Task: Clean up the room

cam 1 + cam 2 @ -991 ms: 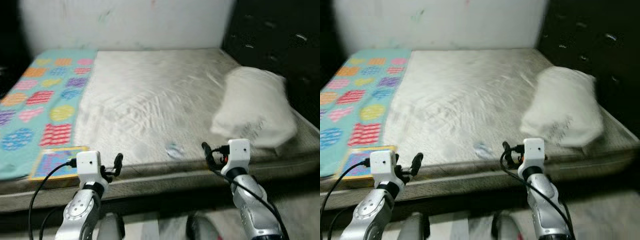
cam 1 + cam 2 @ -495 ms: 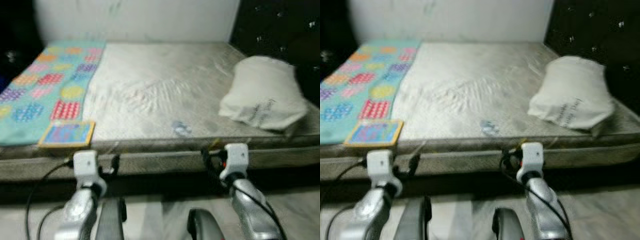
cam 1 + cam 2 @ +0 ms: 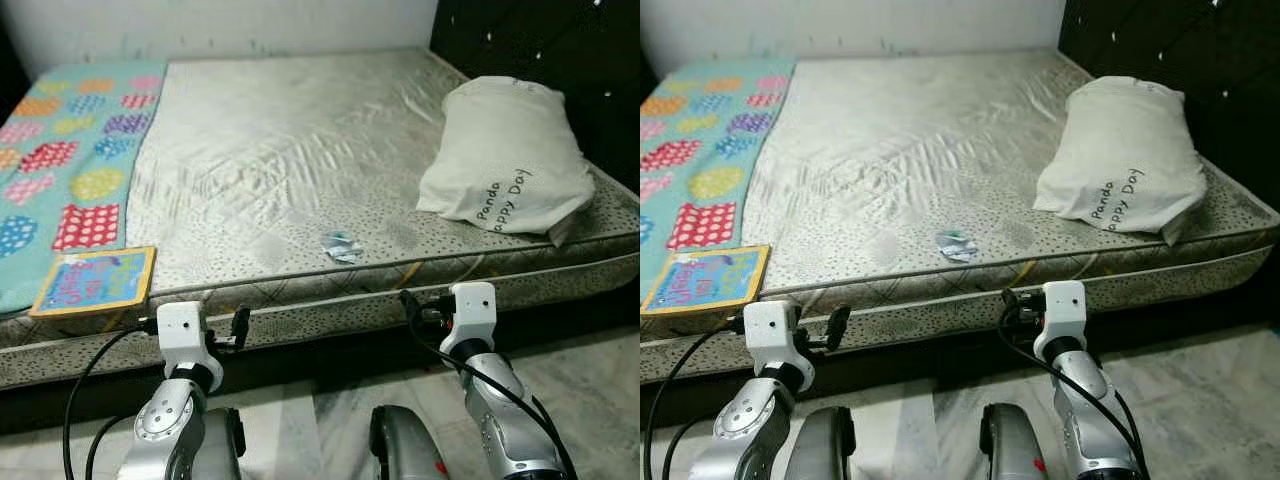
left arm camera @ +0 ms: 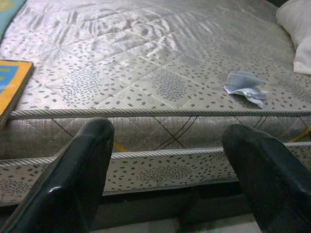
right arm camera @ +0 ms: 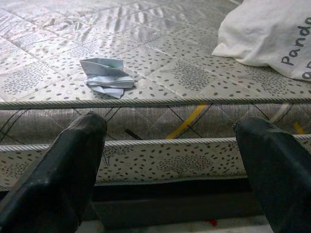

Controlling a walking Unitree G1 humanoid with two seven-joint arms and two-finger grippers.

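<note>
Crumpled wrapper (image 3: 342, 246) is lying near the mattress (image 3: 300, 130) front edge, now sharper as the camera is settling; both left gripper (image 4: 167, 182) and right gripper (image 5: 170, 177) are hovering wide, empty, ready.

wrapper (image 3: 341, 246) | crumpled, pale blue-white | lying on mattress (image 3: 300, 150), near front edge

Blanket (image 3: 60, 150) cut off at the head view's left edge, extent unknown. Book (image 4: 12, 82) clipped by the left wrist frame, cover unreadable there. Pillow (image 5: 272, 34) runs off the right wrist frame; print cropped to "Pand". Crumpled wrapper (image 3: 342, 245) too small to identify. Dark headboard (image 3: 540, 40) mostly in shadow, detail lost.
</note>
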